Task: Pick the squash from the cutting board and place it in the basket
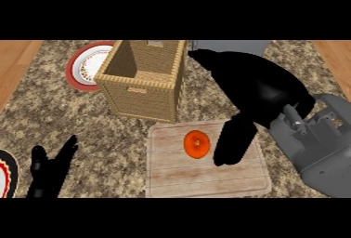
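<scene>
An orange round squash [197, 144] lies on the pale wooden cutting board [205, 179], near its upper middle. My right hand [257, 93] hangs over the board's right part, its thumb [231, 145] pointing down just right of the squash, straight and apart from it. A tall woven basket [144, 88] stands behind the board, its top open. My left hand [48, 172] rests at the lower left with its fingers up, away from the board.
A red-rimmed white plate [86, 67] lies behind the basket at the left. Another red-rimmed plate [5, 174] shows at the left edge. A grey object [230, 45] sits at the back. The counter is speckled stone with wooden edges at both sides.
</scene>
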